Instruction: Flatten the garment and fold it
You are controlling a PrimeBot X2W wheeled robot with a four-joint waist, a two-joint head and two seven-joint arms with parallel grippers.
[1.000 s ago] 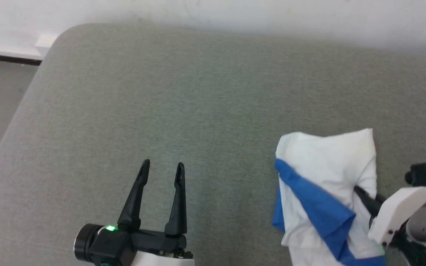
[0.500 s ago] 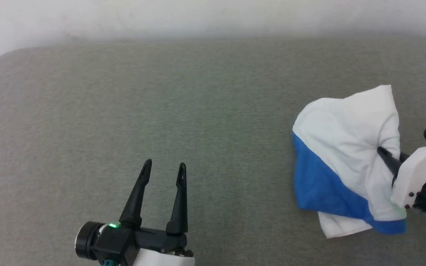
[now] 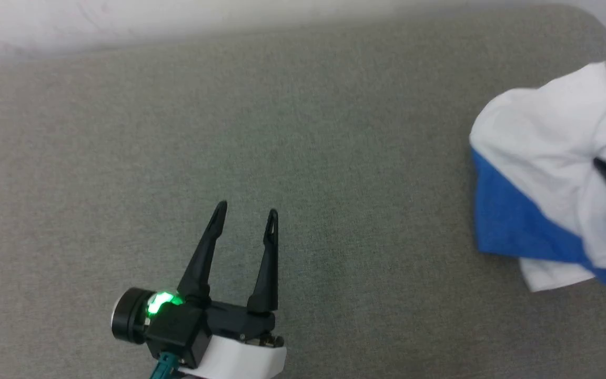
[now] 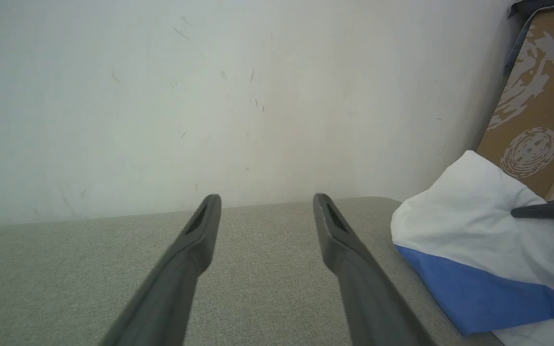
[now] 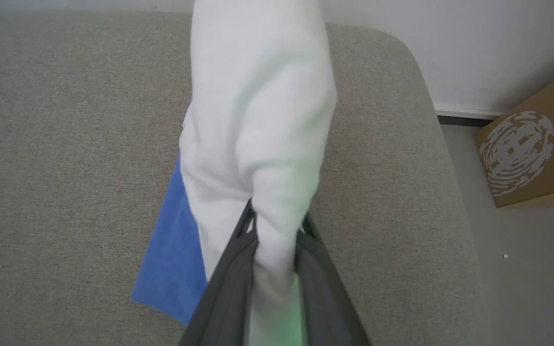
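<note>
The garment [image 3: 539, 142] is a bunched white and royal-blue shirt at the right end of the grey cushion. My right gripper [image 3: 599, 165] is shut on a white fold of it, and the bunch hangs from the fingers with its lower part on the cushion. In the right wrist view, the white cloth [image 5: 258, 120] is pinched between the two fingers of that gripper [image 5: 277, 217], with a blue part at lower left. My left gripper [image 3: 247, 209] stands open and empty over bare cushion, well left of the garment. The left wrist view shows its spread fingers [image 4: 267, 199] and the garment [image 4: 469, 216] at right.
The grey cushion [image 3: 282, 131] runs wide under both arms and backs onto a pale wall [image 4: 209, 96]. Its rounded right end [image 5: 426, 120] drops to the floor, where a brown patterned cardboard box [image 5: 532, 149] stands close by.
The head camera has turned to the right. My right gripper has carried the garment further right and away, towards the cushion's right end. The left gripper has stayed open.
</note>
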